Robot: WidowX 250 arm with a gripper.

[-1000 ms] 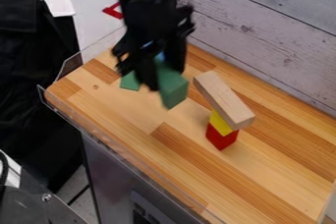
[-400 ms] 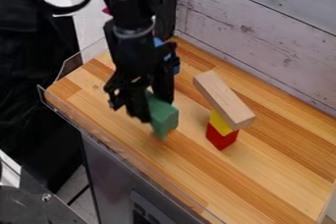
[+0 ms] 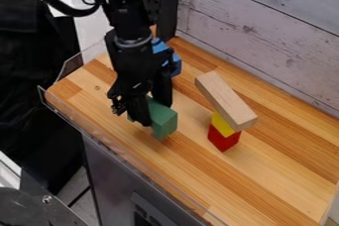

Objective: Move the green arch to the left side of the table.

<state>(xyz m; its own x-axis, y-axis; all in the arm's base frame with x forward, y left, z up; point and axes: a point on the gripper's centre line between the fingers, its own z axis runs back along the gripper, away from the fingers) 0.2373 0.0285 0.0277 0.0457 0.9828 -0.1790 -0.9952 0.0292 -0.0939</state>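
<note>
Pincer [image 3: 151,111], black and two-fingered, hangs down before us and grasps the green arch-shaped block [image 3: 164,122] at its tips. We see the arch in the left half of the tabletop as we look at it, nearer the clear-edged front side than the wall. The fingers hide part of it, and we cannot tell whether its base touches the wood.

Above the pincer, we follow the black robot arm [image 3: 129,19] up to the top edge. Just behind the arm we find a blue block [image 3: 176,64], partly covered.

To the right of the arch, and apart from it, we have a small stack: a red block [image 3: 223,140] at the bottom, a yellow block [image 3: 221,123] on it, and a long plain wooden block [image 3: 225,100] lying tilted on top. All this is on the striped wooden table [image 3: 278,163], alongside a pale plank wall [image 3: 265,36].
</note>
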